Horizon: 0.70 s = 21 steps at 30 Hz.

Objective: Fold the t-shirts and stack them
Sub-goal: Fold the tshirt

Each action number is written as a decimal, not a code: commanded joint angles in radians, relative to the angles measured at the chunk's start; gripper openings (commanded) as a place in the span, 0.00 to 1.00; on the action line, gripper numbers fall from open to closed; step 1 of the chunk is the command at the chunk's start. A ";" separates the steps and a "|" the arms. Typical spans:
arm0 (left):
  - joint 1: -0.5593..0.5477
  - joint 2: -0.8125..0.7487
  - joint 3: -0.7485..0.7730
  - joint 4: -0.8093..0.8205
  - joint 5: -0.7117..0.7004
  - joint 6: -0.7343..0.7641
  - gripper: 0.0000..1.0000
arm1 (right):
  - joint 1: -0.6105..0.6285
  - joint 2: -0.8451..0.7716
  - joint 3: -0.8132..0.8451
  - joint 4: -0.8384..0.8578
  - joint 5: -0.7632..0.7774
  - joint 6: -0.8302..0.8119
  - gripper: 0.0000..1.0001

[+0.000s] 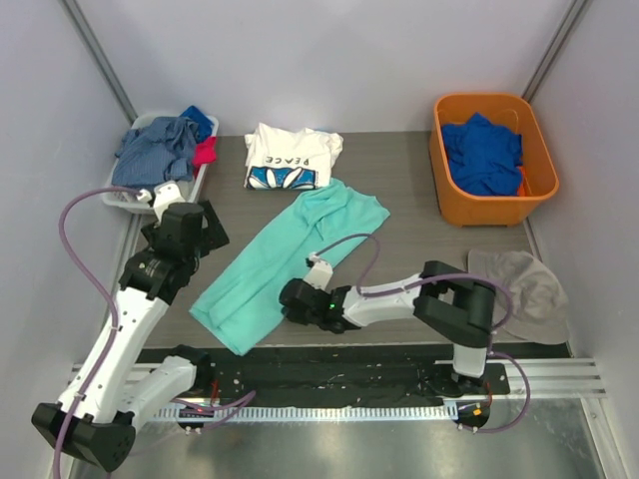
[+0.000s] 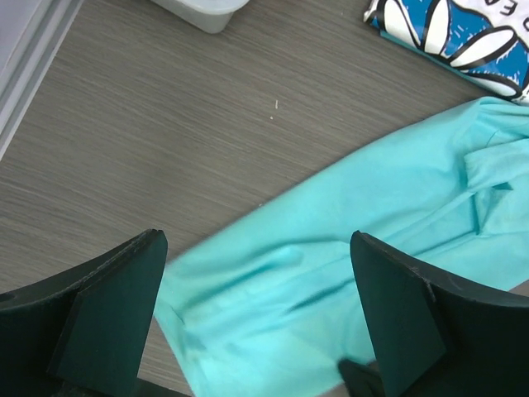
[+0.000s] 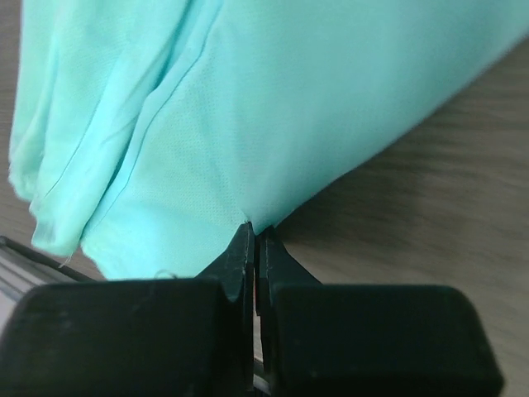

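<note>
The mint-teal t-shirt [image 1: 280, 259] lies stretched in a long diagonal strip across the table's middle. Behind it lies the folded white PEACE t-shirt [image 1: 290, 158], whose blue flower print [image 2: 450, 37] also shows in the left wrist view. My right gripper [image 1: 287, 299] lies low on the table at the strip's near right edge. In its own view the right gripper [image 3: 254, 233] is shut, pinching the teal cloth's edge [image 3: 273, 124] at the jaw tips. My left gripper [image 1: 205, 235] hovers left of the strip. Its fingers [image 2: 116, 306] stand wide open above bare table, holding nothing.
An orange bin [image 1: 539, 140] holding a royal blue garment [image 1: 482, 155] stands at the back right. A white basket [image 1: 125, 198] of grey-blue clothes [image 1: 155, 150] sits at the back left, its corner [image 2: 207, 10] showing in the left wrist view. A grey cloth [image 1: 524, 289] lies at the right.
</note>
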<state>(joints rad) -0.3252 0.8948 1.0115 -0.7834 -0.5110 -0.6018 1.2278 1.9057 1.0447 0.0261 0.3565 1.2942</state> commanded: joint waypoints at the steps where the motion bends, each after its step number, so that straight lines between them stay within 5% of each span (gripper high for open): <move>1: 0.000 0.006 -0.014 0.012 0.015 -0.007 0.99 | 0.006 -0.266 -0.178 -0.176 0.122 -0.004 0.01; 11: 0.000 0.052 -0.034 0.035 0.081 -0.012 0.99 | -0.002 -0.714 -0.341 -0.660 0.219 0.006 0.02; 21: -0.002 0.116 -0.079 0.119 0.169 -0.013 0.99 | -0.002 -1.011 -0.462 -0.876 0.105 0.100 0.01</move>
<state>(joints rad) -0.3252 0.9916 0.9455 -0.7418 -0.3943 -0.6025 1.2247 0.9543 0.6048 -0.7136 0.4732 1.3293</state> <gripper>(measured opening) 0.991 0.028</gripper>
